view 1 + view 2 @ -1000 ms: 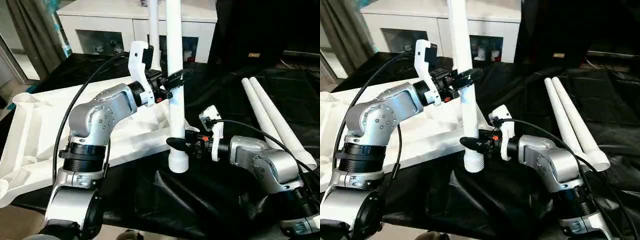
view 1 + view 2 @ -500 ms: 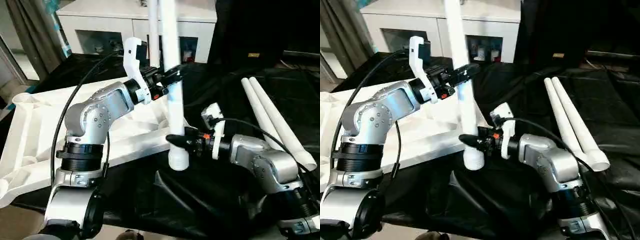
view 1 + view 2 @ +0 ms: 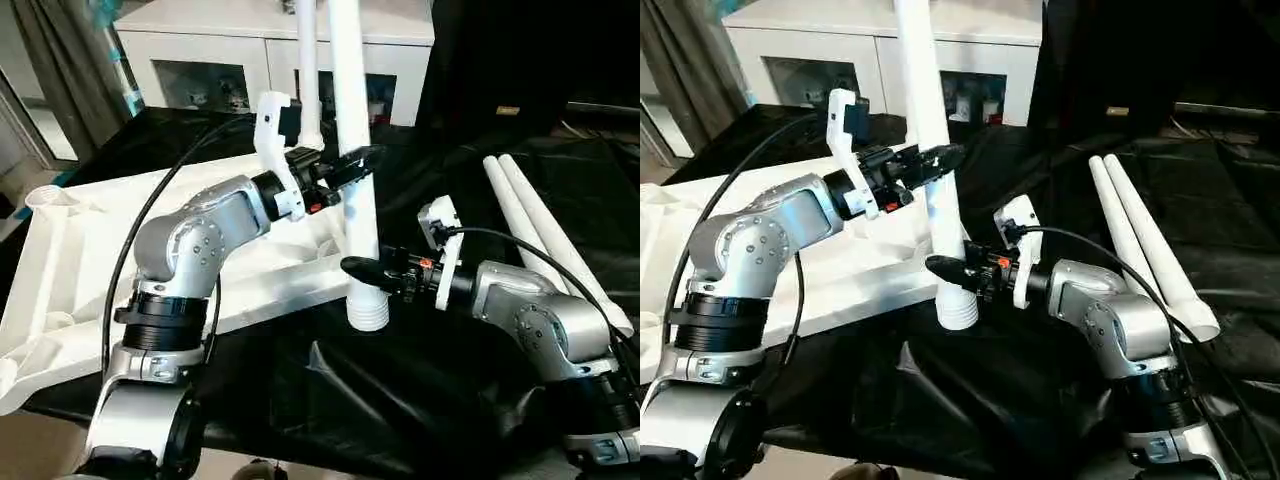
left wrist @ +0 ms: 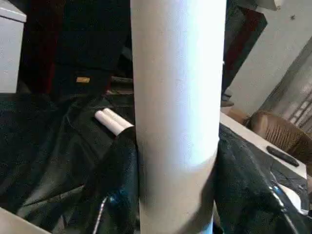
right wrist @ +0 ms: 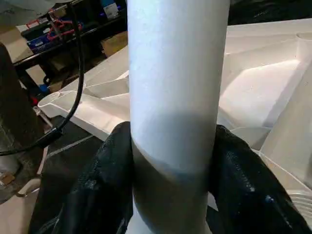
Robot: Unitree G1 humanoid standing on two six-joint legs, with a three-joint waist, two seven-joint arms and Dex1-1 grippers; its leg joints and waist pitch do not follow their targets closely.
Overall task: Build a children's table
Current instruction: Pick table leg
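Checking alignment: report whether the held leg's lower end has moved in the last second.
Yes, slightly: the held leg has swung its lower end toward the two loose legs, and a little upward.

Even indoor light fills the head views, sharp throughout. Glare streaks the black sheet (image 3: pixel 400 400). In both wrist views the leg (image 4: pixel 178 117) looms soft and unfocused, its lower part in shadow.

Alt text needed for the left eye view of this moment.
Both tools grip one upright white leg: the left tool higher, the right tool near its ribbed lower end. The white tabletop lies behind, on black cloth.
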